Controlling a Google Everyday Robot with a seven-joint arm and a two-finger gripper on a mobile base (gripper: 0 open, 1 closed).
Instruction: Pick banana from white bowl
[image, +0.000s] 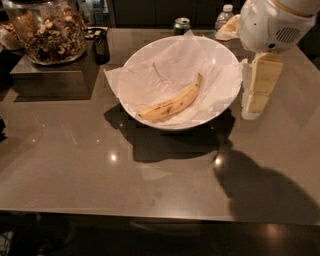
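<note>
A yellow banana with small brown speckles lies in the white bowl, stem end up to the right. The bowl is lined with crinkled white paper that pokes past its rim on the left and right. My gripper hangs from the white arm at the upper right, its pale yellowish fingers pointing down just beside the bowl's right rim. It holds nothing.
A large glass jar of nuts stands on a dark block at the back left. A green can and a water bottle stand behind the bowl. The brown table's front edge runs along the bottom.
</note>
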